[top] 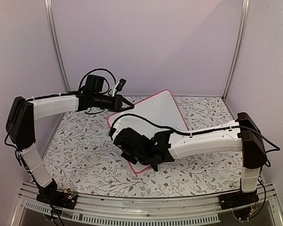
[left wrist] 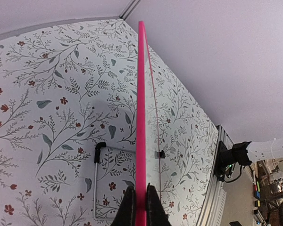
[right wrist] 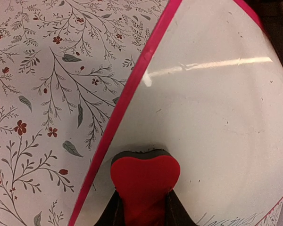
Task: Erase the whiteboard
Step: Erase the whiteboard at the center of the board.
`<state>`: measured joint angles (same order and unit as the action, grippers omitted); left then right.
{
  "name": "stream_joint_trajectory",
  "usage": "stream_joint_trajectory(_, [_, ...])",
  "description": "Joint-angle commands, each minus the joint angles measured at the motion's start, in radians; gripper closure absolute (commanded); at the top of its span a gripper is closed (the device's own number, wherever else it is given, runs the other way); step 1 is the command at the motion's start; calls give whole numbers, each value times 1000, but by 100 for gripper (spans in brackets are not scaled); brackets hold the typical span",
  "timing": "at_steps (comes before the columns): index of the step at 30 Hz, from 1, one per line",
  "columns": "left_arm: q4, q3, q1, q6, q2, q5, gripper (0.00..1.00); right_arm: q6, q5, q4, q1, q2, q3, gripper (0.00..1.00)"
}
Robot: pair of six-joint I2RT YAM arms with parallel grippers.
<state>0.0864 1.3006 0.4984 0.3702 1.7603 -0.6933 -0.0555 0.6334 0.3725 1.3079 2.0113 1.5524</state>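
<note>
The left arm (top: 26,141) rises from its base, bends at the elbow and reaches right, with the left gripper (top: 128,101) jaws clamped on the whiteboard (top: 160,110) rim. The right arm (top: 212,141) reaches left, its right gripper (top: 119,140) angled down, jaws closed on a red eraser (right wrist: 144,173).

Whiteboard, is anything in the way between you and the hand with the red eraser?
Nothing visible is. The right hand holds the red eraser, which seems to rest right on the whiteboard. The left hand only pinches its edge.
</note>
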Motion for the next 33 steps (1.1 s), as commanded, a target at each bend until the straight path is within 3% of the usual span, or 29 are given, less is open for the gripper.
stream_joint_trajectory(1, [8,-4,21,-22,1,49,100,28,-30,40,2,-8,-61,100])
stream_joint_trajectory(22, [7,-4,22,-22,-4,49,100,100,-43,80,38,-24,-140,100])
stream_joint_trajectory(33, [8,-6,22,-22,-2,51,100,24,40,51,22,45,-19,100])
